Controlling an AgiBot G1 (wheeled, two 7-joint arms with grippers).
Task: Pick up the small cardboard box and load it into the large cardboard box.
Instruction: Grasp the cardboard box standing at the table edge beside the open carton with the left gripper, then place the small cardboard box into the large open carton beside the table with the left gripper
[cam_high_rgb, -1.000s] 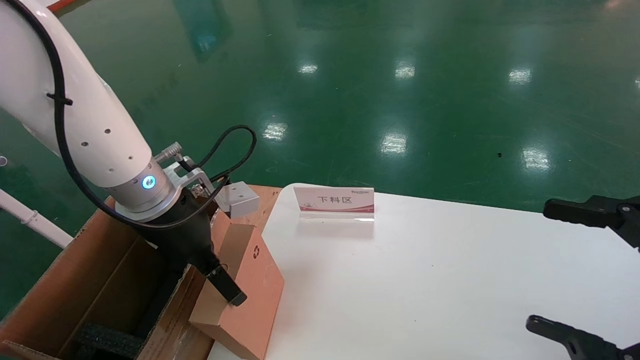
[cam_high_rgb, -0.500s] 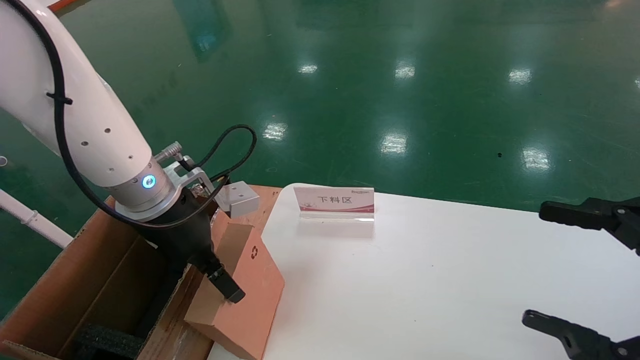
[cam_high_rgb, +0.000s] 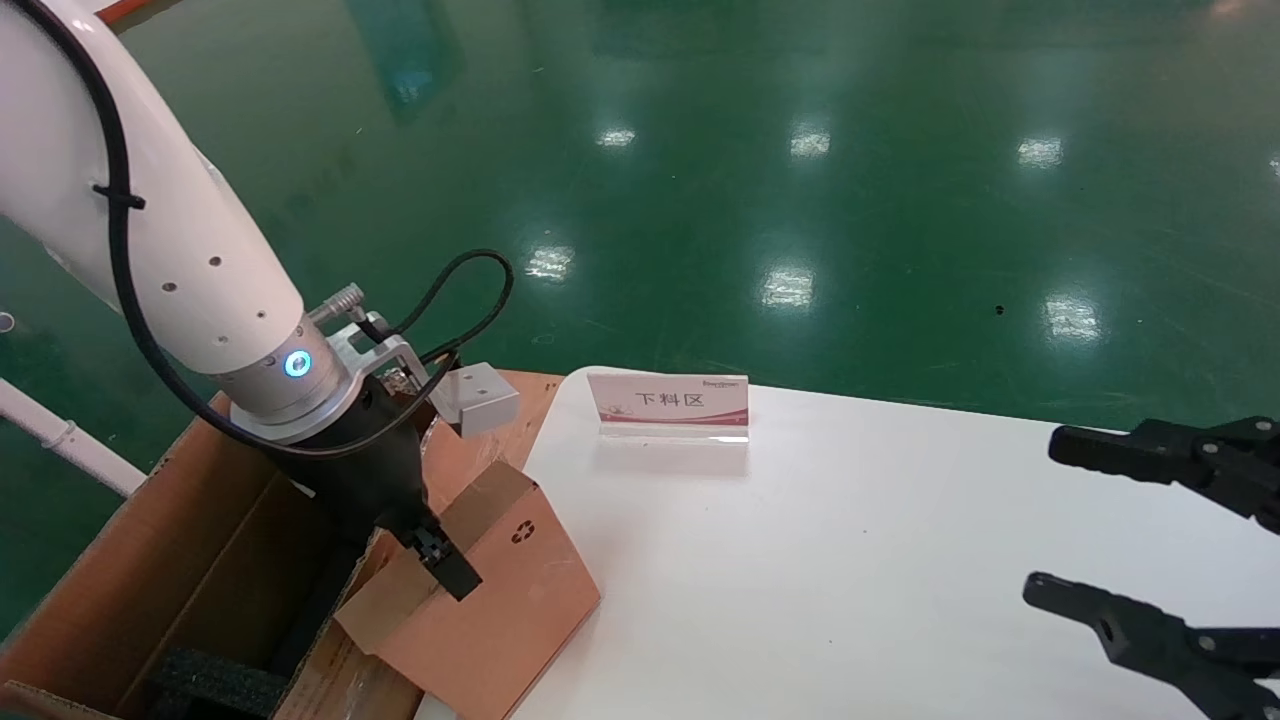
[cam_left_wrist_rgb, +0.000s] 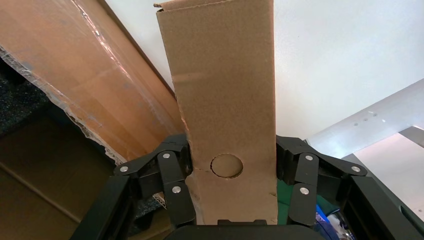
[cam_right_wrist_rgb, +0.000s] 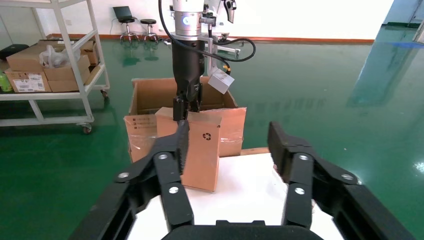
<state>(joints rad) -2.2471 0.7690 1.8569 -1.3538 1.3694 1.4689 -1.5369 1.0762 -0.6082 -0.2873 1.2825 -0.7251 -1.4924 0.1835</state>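
Left gripper (cam_high_rgb: 425, 545): clamped on the small cardboard box, one finger on each side of its narrow edge; the left wrist view shows the black fingers (cam_left_wrist_rgb: 172, 182) pressed against both faces of the carton, beside a round punched hole in the cardboard.
Small cardboard box (cam_high_rgb: 500, 610): held tilted, its lower edge still on the tabletop as seen in the right wrist view, at the left edge of the white table; its broad face with the black recycling symbol (cam_high_rgb: 522, 532) turns up and toward the table. Its lower left part overlaps the near flap of the large carton; whether they touch cannot be told.
Large cardboard box (cam_high_rgb: 170, 560): stands open just beside the table's left edge, below and to the left of the left gripper; black foam padding (cam_high_rgb: 215, 680) lies on its bottom, and glossy clear tape (cam_left_wrist_rgb: 75, 107) runs along one flap.
Left arm (cam_high_rgb: 150, 220): white, reaching down over the large carton, a blue ring light at the wrist and a black cable looping beside it.
Right gripper (cam_high_rgb: 1125, 535): fingers spread wide with nothing between them, hovering over the right edge of the table, well apart from both cartons.
Table (cam_high_rgb: 850, 560): white top, rounded far left corner.
Sign (cam_high_rgb: 670, 400): small white and red placard with printed characters, upright near the far left corner of the table.
Floor (cam_high_rgb: 800, 180): glossy green, with ceiling lights reflected in it.
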